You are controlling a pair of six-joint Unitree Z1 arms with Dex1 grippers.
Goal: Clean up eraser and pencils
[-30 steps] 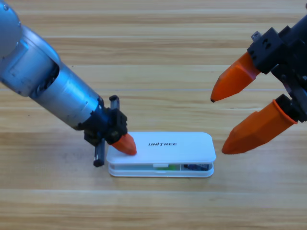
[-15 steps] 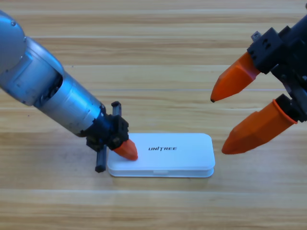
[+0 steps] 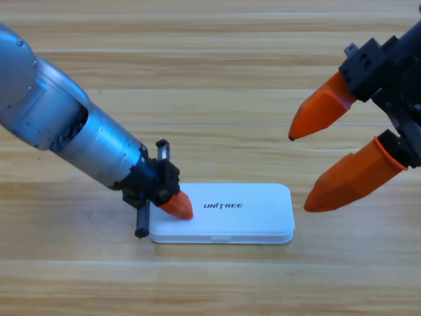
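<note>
High view looked down at a slant on a wooden desk (image 3: 217,79) with pale and tan planks running left to right.

Case: a white case (image 3: 223,222) printed "UNITREE" lay flat at the lower middle of the desk, long side left to right. Its lid sat down on its base, with only a thin seam showing along the front edge. No marker, pencil or eraser could be seen anywhere on the desk; whether any lay inside the closed case could not be told.

Left arm: the grey left arm (image 3: 59,128) came in from the upper left and sloped down toward the case. The left gripper (image 3: 176,205) was at the case's left end. One orange finger tip rested on the lid's top, near its left edge and just left of the printed word. Only that one orange finger showed clearly, so whether the fingers were apart or together could not be told. A thin black part of the gripper stuck out in the air just beside the case's left end.

Right arm: the right gripper (image 3: 297,172) hung large at the right edge, partly cut off, above and to the right of the case and apart from it. Its two orange fingers stood wide apart, tips pointing down-left, with nothing between them.
</note>
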